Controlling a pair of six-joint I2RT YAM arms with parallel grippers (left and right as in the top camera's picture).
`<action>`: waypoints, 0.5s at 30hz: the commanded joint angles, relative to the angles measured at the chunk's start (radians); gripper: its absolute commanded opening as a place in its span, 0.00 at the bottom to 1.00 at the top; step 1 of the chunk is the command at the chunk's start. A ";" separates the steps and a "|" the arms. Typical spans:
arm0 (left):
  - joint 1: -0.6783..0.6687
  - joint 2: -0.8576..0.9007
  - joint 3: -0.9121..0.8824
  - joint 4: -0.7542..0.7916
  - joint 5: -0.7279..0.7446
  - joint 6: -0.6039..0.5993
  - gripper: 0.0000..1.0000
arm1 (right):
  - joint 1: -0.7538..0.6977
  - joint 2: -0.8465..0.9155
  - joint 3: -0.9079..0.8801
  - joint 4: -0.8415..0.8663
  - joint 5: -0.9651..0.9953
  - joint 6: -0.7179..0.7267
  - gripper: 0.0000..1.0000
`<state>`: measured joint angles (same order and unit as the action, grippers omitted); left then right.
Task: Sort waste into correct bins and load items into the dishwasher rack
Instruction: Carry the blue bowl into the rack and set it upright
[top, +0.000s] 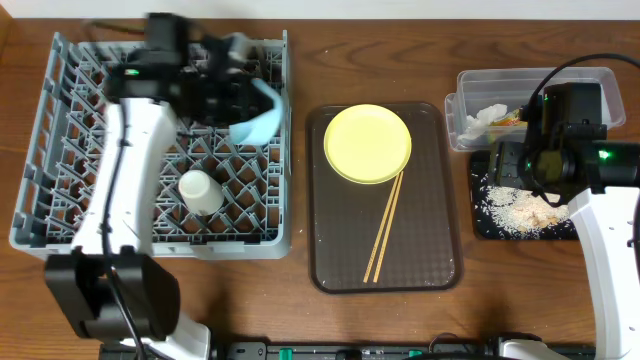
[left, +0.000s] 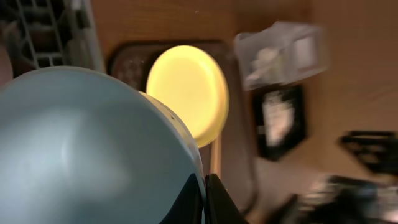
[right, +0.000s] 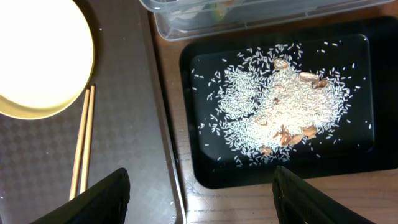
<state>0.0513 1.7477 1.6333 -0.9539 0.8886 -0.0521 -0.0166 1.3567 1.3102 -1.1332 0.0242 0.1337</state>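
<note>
Brown wooden table (top: 400, 60) is noted throughout; only a thin white strip of the room beyond it is seen. At far left the grey dishwasher rack (top: 60, 150) is set, with a small white cup (top: 200, 192) inside. Over its right side a light blue bowl (top: 258, 115) is held tilted, its rim pinched by the left gripper (left: 204, 202). At centre, a yellow plate (top: 367, 143) and chopsticks (top: 385, 228) are laid on a brown serving tray (top: 440, 250). At right, a tissue (top: 485, 120) is seen in the clear tub (top: 600, 80). Rice crumbs (right: 280, 112) are scattered in the black tray (right: 373, 155), and the right gripper (right: 199, 202) is spread wide above its edge.
</note>
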 joint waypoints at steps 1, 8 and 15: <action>0.096 0.047 0.005 -0.027 0.257 0.003 0.06 | -0.006 -0.003 0.018 -0.001 0.013 0.000 0.72; 0.209 0.145 -0.018 -0.080 0.460 0.002 0.06 | -0.006 -0.003 0.018 0.000 0.013 0.000 0.72; 0.249 0.240 -0.036 -0.149 0.464 0.002 0.06 | -0.006 -0.003 0.018 -0.002 0.013 0.000 0.71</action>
<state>0.2852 1.9530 1.6104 -1.0943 1.3014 -0.0525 -0.0166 1.3567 1.3102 -1.1332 0.0265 0.1337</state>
